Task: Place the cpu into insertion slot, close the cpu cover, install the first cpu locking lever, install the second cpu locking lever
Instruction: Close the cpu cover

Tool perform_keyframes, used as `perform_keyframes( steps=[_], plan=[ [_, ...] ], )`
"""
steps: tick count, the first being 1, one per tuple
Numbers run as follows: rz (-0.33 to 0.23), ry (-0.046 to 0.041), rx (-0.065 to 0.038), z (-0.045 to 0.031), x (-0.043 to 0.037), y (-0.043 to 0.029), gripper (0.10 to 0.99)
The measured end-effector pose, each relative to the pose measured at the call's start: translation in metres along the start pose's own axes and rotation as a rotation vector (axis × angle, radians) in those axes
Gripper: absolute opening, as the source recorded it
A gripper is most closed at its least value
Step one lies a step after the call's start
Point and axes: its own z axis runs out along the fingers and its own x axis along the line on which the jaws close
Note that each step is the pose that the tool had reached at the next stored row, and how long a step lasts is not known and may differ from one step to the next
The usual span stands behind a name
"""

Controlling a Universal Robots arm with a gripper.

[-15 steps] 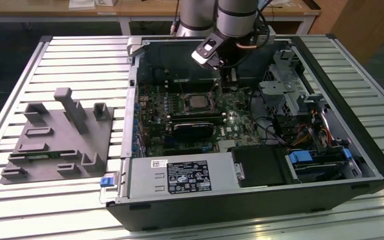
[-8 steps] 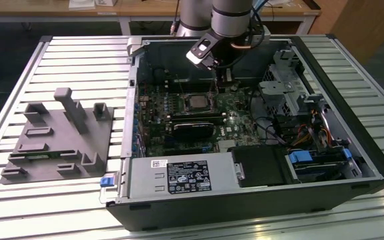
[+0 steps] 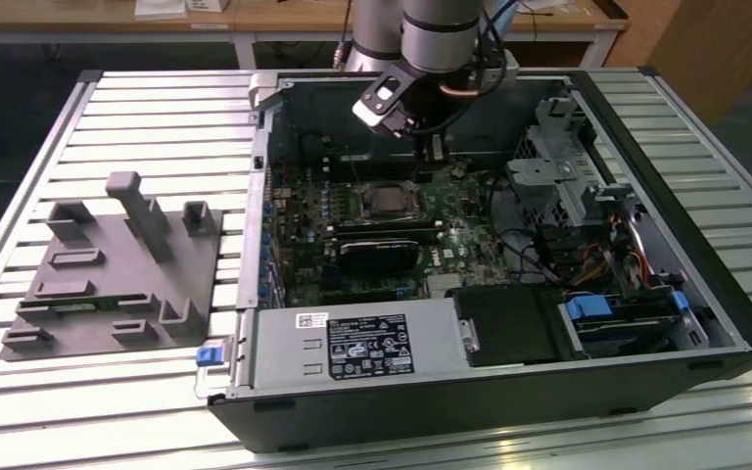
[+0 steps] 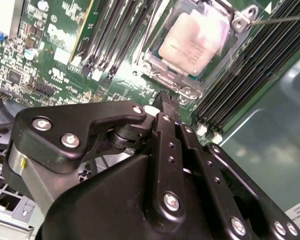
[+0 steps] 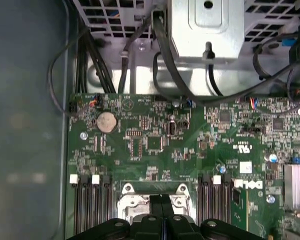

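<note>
Exterior view: the arm (image 3: 435, 29) reaches down into the open computer case (image 3: 728, 323), its gripper (image 3: 426, 142) poised near the cpu (image 3: 387, 199), which is seated in the insertion slot (image 3: 361, 199). Second wrist view: the fingers are pressed together on nothing and angled toward the socket. The cpu cover (image 4: 155, 75) appears laid flat round the chip, and a thin locking lever (image 4: 280, 20) juts free. The first lever step is therefore judged in hand, and it calls for the closed tip to meet that wire squarely. First wrist view: the gripper hangs by the socket's edge over the green circuit board (image 5: 155, 140).
</note>
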Motion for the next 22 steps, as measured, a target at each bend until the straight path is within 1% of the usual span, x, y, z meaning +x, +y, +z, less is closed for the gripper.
perform_keyframes(
  steps=[11,22],
  plan=[
    [0.000,0.0000,0.000,-0.0002,-0.0003,-0.0167,0.106],
    [0.000,-0.0001,0.001,0.0053,-0.0016,-0.0326,0.106]
  ],
)
